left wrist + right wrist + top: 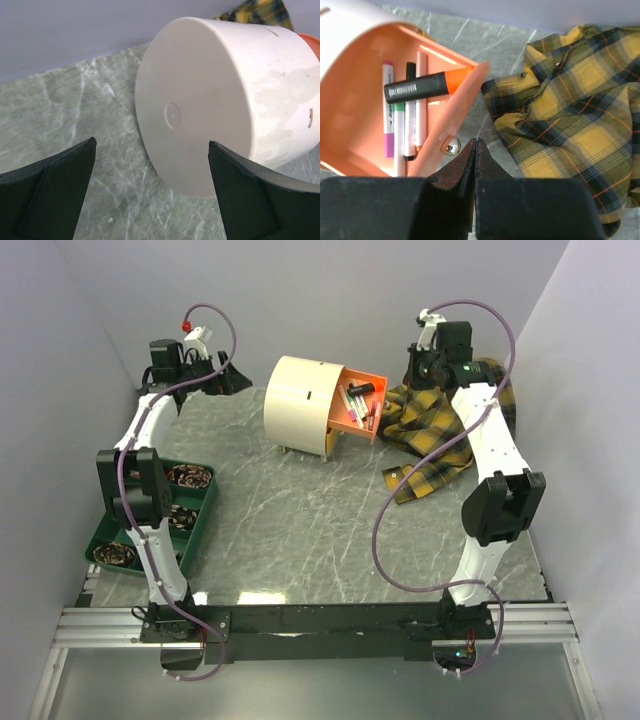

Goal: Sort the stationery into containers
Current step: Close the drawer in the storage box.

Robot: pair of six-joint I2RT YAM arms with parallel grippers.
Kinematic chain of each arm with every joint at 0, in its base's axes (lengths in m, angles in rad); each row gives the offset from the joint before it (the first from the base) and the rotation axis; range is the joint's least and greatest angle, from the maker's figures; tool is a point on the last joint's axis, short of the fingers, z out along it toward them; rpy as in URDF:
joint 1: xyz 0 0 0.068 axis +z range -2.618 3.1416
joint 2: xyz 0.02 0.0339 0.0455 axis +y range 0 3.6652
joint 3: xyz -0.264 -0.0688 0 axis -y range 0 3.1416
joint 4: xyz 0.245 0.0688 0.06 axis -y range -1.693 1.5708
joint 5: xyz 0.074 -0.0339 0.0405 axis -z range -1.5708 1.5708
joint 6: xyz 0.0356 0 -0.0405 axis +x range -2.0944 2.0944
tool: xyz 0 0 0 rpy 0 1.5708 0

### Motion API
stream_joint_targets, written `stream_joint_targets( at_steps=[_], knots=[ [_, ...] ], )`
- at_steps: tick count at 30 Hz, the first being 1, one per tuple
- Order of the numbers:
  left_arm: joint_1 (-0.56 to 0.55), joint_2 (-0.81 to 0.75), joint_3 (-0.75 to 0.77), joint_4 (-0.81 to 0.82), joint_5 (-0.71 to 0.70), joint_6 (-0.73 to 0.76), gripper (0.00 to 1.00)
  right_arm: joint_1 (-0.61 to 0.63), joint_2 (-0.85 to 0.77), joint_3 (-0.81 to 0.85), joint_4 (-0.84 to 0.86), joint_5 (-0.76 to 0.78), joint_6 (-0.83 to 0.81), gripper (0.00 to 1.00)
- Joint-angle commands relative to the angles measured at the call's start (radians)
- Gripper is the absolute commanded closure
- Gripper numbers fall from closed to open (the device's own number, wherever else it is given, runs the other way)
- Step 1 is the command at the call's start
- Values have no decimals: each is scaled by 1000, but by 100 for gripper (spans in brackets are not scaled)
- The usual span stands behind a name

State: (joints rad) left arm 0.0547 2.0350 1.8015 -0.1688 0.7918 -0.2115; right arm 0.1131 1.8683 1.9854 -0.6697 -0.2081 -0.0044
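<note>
I am holding my right gripper (475, 145) with its two fingers pressed flat together, nothing between them. The tips are pointing at the tabletop (485, 45), just beside the small shiny knob (451, 146) on the front of the orange drawer (365, 100); I cannot tell whether they are touching it. The drawer is standing open, pulled out of the cream cabinet (300, 405). A black marker (422, 86) with an orange cap is lying in it, slanted across the other things. Under it, four thin pens are lying side by side along the drawer: a white pen with purple ends (388, 115), a white pen with a green band (410, 120), a white pen with black ends and a pink pen (421, 100). To the other side of my fingers, the yellow plaid cloth (570, 110) is lying crumpled on the tabletop, close to the drawer front but apart from it.

I am holding my left gripper (151, 145) spread wide and gripping nothing. It is facing the flat round end of the cabinet, with bare tabletop showing between the fingers and the cabinet wall, so it is touching nothing.

In the overhead view, the cabinet is sitting at the far middle of the tabletop, between my two grippers. A green tray (100, 530) is sitting at the left edge beside my left arm, holding round brownish things too small to tell.
</note>
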Motion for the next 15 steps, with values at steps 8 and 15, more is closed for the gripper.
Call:
stream_joint_targets(
  at_steps=[8, 15],
  knots=[
    [-30, 33, 55, 81, 132, -34, 1, 17, 60, 29, -36, -53, -52, 100],
    [-46, 56, 67, 120, 172, -60, 1, 45, 84, 52, -50, -128, -54, 100]
  ],
)
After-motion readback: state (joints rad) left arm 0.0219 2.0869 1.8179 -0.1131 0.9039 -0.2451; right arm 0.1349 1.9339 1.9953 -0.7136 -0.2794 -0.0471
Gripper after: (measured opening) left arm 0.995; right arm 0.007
